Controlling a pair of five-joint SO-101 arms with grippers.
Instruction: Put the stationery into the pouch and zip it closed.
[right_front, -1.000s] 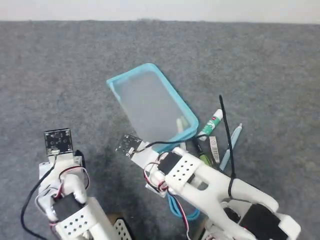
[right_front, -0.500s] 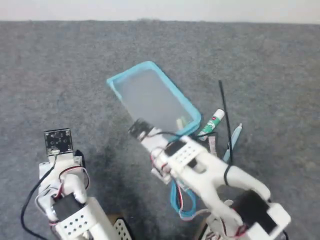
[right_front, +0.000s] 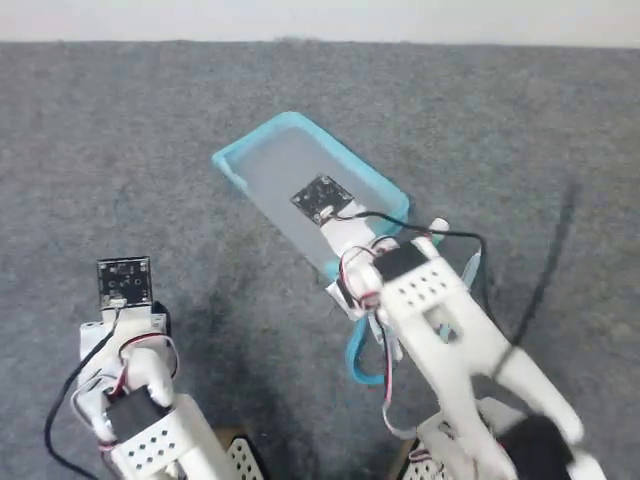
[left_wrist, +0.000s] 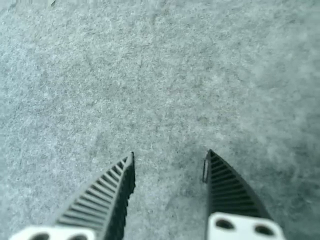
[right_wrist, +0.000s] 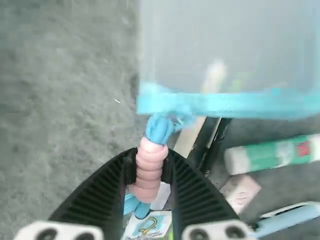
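arms: 2. The left arm (right_front: 135, 400) sits at the near left, well apart from the pouch. The right arm (right_front: 430, 300) is over the pouch's near end.
left gripper (left_wrist: 169, 157): jaws apart, nothing between them, bare carpet below.
right gripper (right_wrist: 150, 152): clamped on the pink pull (right_wrist: 148, 172), a ribbed piece on a teal cord (right_wrist: 159, 127) at the pouch corner.
pouch (right_front: 275, 170): 1. Teal rim, translucent face, lying flat mid-table.
stationery outside: at least 4. Glue stick (right_wrist: 272, 154), black pen, blue pen and a pale stick, all at the pouch's near end. Also 1 small tag (right_wrist: 239, 190).
under pouch: part of the pale stick (right_wrist: 215, 75), possibly more, too blurred to count.
surface: grey carpet (right_front: 120, 150), with a white wall (right_front: 320, 18) strip behind.
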